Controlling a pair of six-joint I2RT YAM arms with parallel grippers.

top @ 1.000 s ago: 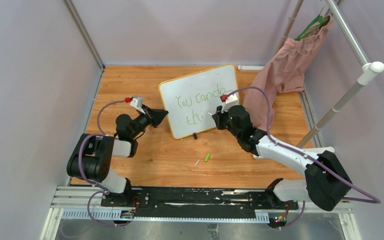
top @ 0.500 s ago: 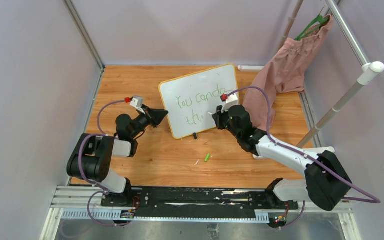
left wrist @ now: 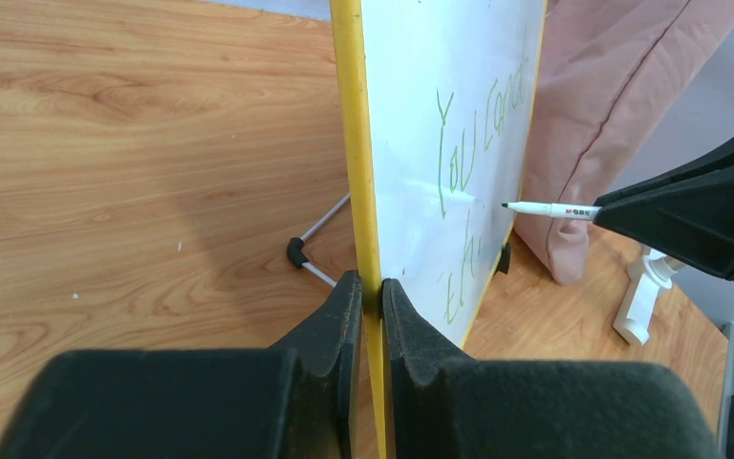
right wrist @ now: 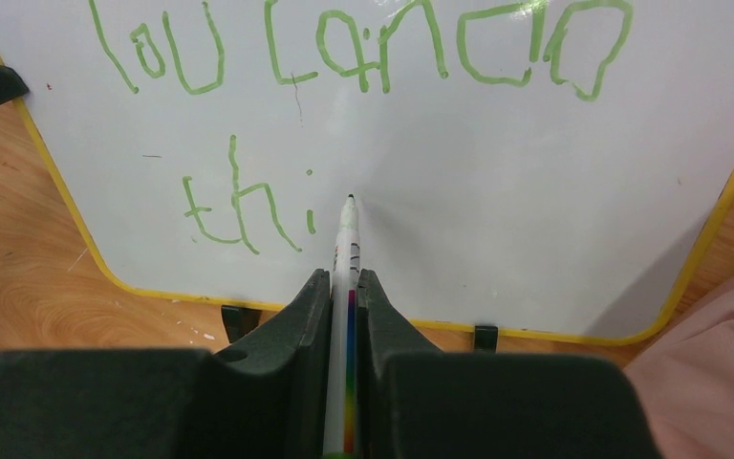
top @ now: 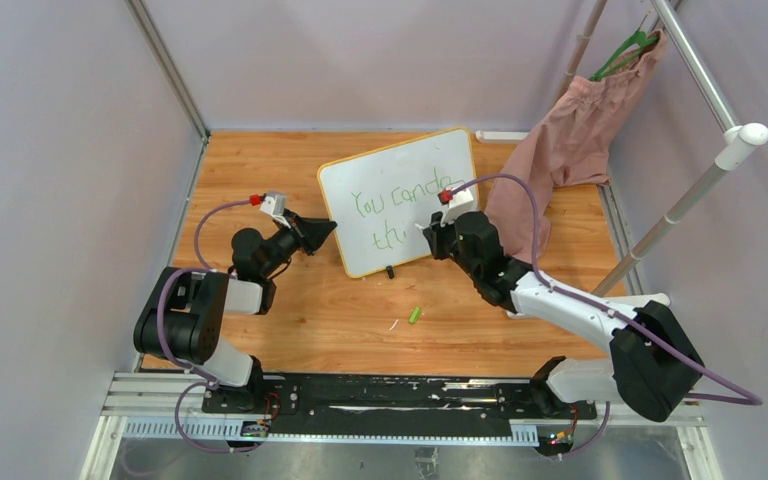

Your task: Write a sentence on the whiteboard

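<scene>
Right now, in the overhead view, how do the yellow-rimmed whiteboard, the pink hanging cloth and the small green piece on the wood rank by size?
Largest: yellow-rimmed whiteboard and pink hanging cloth, about alike, so unranked.
Smallest: small green piece.

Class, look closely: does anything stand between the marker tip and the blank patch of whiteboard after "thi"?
Nothing visible does. The marker points straight at bare whiteboard just right of the green letters.
</scene>
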